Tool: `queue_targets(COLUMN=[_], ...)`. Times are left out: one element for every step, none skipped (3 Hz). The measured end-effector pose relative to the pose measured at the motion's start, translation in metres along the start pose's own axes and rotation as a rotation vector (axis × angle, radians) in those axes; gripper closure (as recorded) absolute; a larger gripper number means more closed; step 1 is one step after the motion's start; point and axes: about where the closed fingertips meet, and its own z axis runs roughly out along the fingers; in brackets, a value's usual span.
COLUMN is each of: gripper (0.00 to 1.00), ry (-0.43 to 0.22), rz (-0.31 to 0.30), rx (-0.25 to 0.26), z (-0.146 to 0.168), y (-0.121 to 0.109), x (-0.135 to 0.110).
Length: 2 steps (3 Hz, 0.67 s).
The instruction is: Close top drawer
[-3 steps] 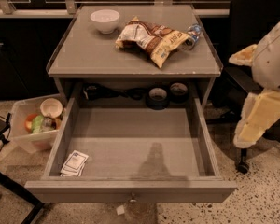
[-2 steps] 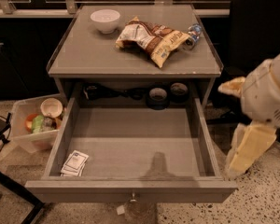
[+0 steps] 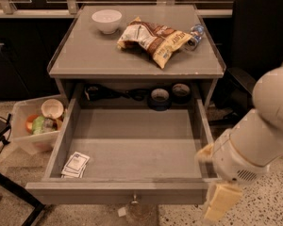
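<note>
Low over speckled floor (image 3: 273,212), gripper (image 3: 219,201)

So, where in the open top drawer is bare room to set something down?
The top drawer floor is bare from the paper packets at front left to the right wall. Crowded at back: tape rolls, cables. The pincer hangs at the front right corner.

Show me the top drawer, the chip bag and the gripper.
top drawer (image 3: 137,145), camera view, bare floor inside.
chip bag (image 3: 153,39), camera view, middle of the bag.
gripper (image 3: 213,177), camera view, midpoint, at the drawer's front right corner.
</note>
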Motion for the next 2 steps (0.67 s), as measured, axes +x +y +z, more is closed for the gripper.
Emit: queue_targets(gripper=[0.42,0.65], ry=[0.011,0.031], rz=[0.019,0.02], rx=[-0.081,-0.121], z=[0.035,0.053], y=[0.015,0.017], x=[0.006,0.007])
